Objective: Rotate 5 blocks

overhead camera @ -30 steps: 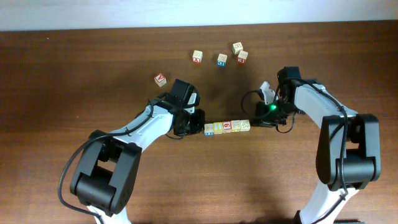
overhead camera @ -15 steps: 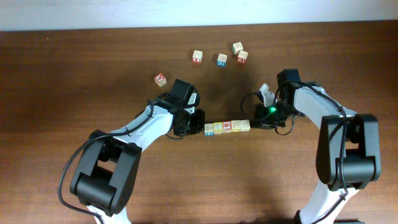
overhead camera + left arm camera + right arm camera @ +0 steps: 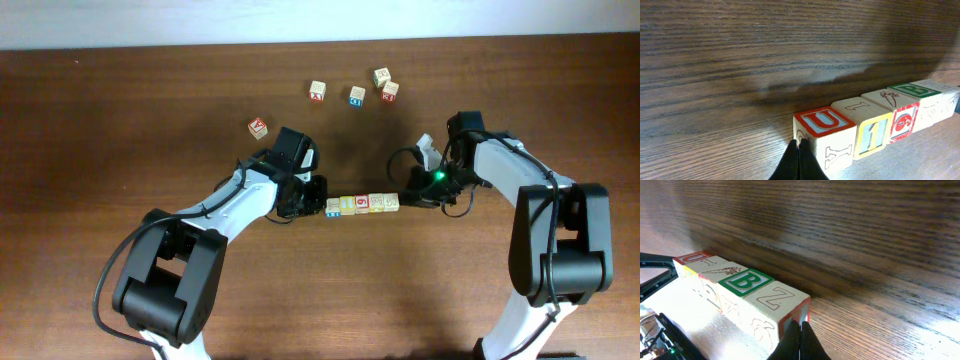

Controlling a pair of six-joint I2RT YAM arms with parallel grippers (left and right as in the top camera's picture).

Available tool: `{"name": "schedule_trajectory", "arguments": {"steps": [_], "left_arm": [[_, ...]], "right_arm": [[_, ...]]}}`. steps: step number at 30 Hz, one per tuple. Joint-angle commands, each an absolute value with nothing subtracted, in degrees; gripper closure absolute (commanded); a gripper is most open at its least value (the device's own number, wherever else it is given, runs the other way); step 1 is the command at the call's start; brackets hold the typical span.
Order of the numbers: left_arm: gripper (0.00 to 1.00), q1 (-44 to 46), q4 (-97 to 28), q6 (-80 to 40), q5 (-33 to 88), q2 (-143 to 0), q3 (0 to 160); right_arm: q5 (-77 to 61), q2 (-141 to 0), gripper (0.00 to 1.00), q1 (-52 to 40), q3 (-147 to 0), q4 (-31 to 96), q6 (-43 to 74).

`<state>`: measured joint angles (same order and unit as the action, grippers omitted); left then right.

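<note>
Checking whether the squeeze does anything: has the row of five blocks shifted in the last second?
Yes, slightly: against the loose red-marked block, which stayed put, the row of blocks has slid leftward in the overhead view, toward the left gripper.

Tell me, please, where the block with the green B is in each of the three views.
Overhead: the green-B block is just right of centre, fourth from the left in the row.
Left wrist: at the far right, fourth along the row.
Right wrist: left of centre, second from the near end.
Shared landmark: the Z block, the end block touching it.
</note>
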<state>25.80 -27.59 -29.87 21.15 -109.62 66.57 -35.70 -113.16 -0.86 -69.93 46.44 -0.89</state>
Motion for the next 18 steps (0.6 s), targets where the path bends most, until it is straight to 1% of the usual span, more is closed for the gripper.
{"name": "schedule_trajectory", "arguments": {"steps": [1,12,18], "left_arm": [[1.00,26.2,-27.0,-30.2,23.6,-110.7,66.2],[1.00,26.2,-27.0,-30.2,23.6,-110.7,66.2],[1.00,26.2,-27.0,-30.2,23.6,-110.7,66.2]], "right_arm": [[-40.5,-109.9,0.96,-1.5,-69.9,47.4,-1.3],[-40.7,-109.8,0.96,-8.7,-75.3,50.8,-1.1],[-39.8,-106.4,0.96,-9.4,-75.4,51.9,-1.1]]}}
